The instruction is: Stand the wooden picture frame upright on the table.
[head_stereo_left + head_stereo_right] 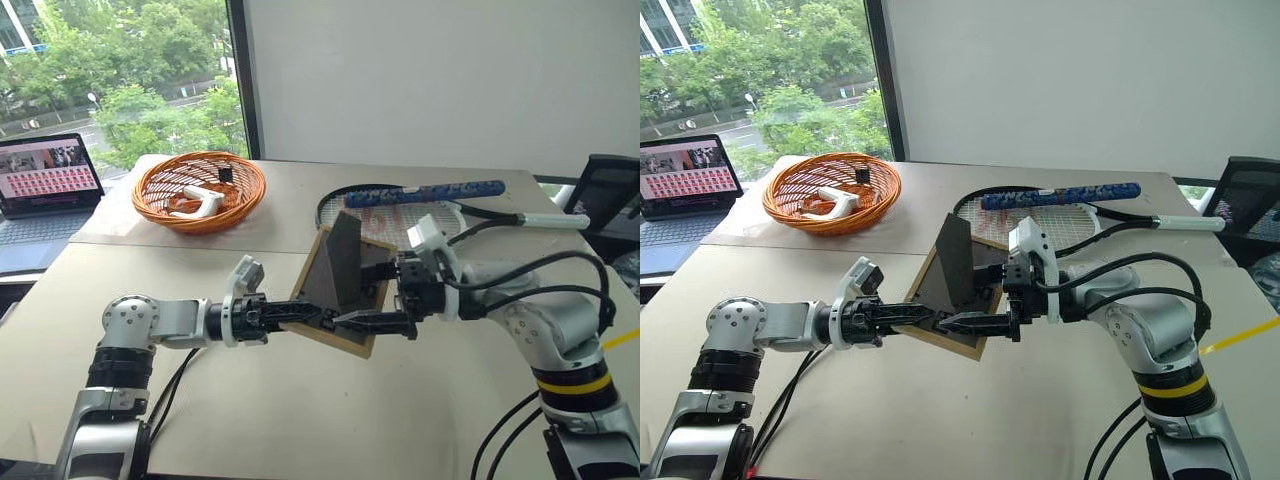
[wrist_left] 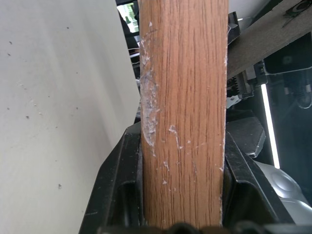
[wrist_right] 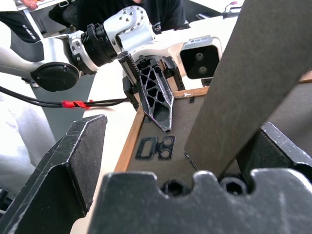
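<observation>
We see both arms reaching in toward each other above the table (image 1: 300, 420), meeting at the wooden picture frame (image 1: 318, 262), which is lifted clear of the tabletop and tilted, its dark grey back panel facing up toward us. The left gripper (image 1: 318, 318) points level toward the right, its forearm stretched sideways across the scene; its jaws are narrowed onto the frame's light-wood edge, and the left wrist view shows that edge running straight up between the two black fingers (image 2: 117, 195), pressed against both. The right gripper (image 1: 375, 322) comes in from the other side, pointing left and a little downward. Its jaws stand wide apart, and in the right wrist view the hinged stand (image 3: 243, 83) rises between them, swung out from the back panel; whether either of its fingers (image 3: 58, 170) touches the stand we cannot tell. Beyond the jaws lie a racket (image 1: 420, 205) and, further off to the left, an orange basket (image 1: 198, 190), both on the table.
</observation>
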Motion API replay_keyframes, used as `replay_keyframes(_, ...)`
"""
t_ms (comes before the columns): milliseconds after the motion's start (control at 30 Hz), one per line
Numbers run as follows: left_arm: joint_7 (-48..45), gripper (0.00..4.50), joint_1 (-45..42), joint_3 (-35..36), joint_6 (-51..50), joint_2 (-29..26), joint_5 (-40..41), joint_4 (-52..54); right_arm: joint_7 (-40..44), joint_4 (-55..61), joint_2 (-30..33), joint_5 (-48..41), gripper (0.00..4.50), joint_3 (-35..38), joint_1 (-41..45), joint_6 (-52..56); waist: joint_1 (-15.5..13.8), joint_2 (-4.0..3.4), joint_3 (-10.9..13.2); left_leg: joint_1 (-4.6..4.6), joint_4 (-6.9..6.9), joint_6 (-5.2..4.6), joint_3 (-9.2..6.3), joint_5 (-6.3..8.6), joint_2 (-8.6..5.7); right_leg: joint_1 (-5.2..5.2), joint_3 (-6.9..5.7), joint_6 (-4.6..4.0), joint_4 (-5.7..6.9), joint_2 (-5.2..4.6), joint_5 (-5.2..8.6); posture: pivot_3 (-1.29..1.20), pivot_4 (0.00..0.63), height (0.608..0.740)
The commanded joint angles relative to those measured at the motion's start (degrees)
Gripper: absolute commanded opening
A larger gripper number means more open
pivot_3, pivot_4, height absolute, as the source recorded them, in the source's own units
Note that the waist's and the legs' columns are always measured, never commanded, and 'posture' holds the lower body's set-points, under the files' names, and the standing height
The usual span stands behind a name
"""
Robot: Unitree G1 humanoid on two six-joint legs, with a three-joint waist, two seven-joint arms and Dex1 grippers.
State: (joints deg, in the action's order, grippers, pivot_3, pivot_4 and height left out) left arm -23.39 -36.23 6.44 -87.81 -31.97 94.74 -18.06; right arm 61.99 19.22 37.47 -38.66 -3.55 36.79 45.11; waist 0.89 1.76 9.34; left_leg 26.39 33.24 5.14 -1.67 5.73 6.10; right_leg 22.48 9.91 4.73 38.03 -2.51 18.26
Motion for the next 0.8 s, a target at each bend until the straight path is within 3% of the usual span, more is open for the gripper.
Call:
replay_keyframes(33,-2.94,1.19,-0.63,3.31,-0.43,-1.2,2.74,-0.55,-0.98,-2.32,5.2,8.36,4.47,1.14,-0.98,-8.01,-0.03,0.0,0.0,0.0,0.0,0.0,0.0,0.0,0.0,0.0,0.0,0.0,0.0,0.0,0.0,0.0,0.15,0.723)
replay_keyframes(100,-3.99,1.19,-0.52,4.07,-0.88,-1.76,2.97,-1.27,-2.11,-5.81,7.82,13.83,4.47,0.68,-1.72,-13.12,-0.06,0.0,0.0,0.0,0.0,0.0,0.0,0.0,0.0,0.01,-0.01,0.0,-0.01,-0.01,0.0,0.0,0.15,0.723)
replay_keyframes(233,-6.57,1.19,-0.6,5.6,-2.21,-3.28,3.51,-3.93,-1.18,-5.79,9.65,12.89,4.47,4.82,-2.32,-16.09,-0.06,0.02,0.04,0.01,0.0,0.0,0.01,0.0,0.0,0.04,-0.01,-0.01,-0.02,-0.01,0.01,0.0,0.15,0.723)
replay_keyframes(333,-8.34,1.19,-1.0,6.26,-3.23,-3.93,2.32,-6.04,-1.07,-6.13,11.93,20.55,4.47,3.41,-3.97,-26.88,0.11,-0.01,0.06,0.03,-0.19,0.09,0.01,-0.06,0.0,0.11,-0.01,-0.04,-0.01,-0.01,0.02,0.0,0.15,0.723)
replay_keyframes(400,-9.15,1.19,-1.53,6.24,-3.78,-4.02,1.29,-7.13,-3.72,-10.01,13.11,30.71,4.47,0.38,-5.12,-42.25,0.03,0.0,0.06,0.02,-0.25,0.13,0.0,-0.09,0.0,0.14,-0.01,-0.05,-0.01,0.0,0.03,0.0,0.15,0.723)
replay_keyframes(467,-9.79,1.19,-2.25,5.75,-4.43,-3.78,0.12,-7.7,-11.57,-15.29,11.68,41.03,4.47,-1.29,-4.13,-58.71,0.08,0.0,0.06,0.02,-0.25,0.14,0.0,-0.09,0.0,0.16,-0.04,-0.04,-0.03,-0.01,0.04,0.0,0.15,0.723)
replay_keyframes(567,-10.58,1.19,-3.1,5.22,-4.68,-3.26,-1.28,-8.26,-21.09,-19.97,8.86,50.26,4.47,-2.44,-2.15,-72.82,0.16,0.0,0.06,0.02,-0.29,0.2,0.0,-0.17,0.0,0.22,-0.04,-0.05,0.0,0.0,0.03,0.0,0.15,0.723)
replay_keyframes(667,-11.16,1.19,-3.61,3.99,-4.69,-2.7,-2.55,-8.39,-26.88,-20.63,4.8,57.2,4.47,-5.4,-0.79,-78.22,0.19,-0.02,0.07,0.02,-0.36,0.25,0.0,-0.24,-0.01,0.25,-0.04,-0.08,0.05,0.0,0.02,0.0,0.15,0.723)
replay_keyframes(800,-12.41,1.19,-3.3,2.32,-4.69,-2.87,-3.44,-7.11,-30.97,-19.78,0.28,59.93,4.47,-6.51,0.79,-80.1,0.1,-0.01,0.07,0.02,-0.42,0.33,-0.04,-0.3,0.0,0.2,-0.08,-0.09,0.07,0.0,0.01,0.0,0.15,0.723)
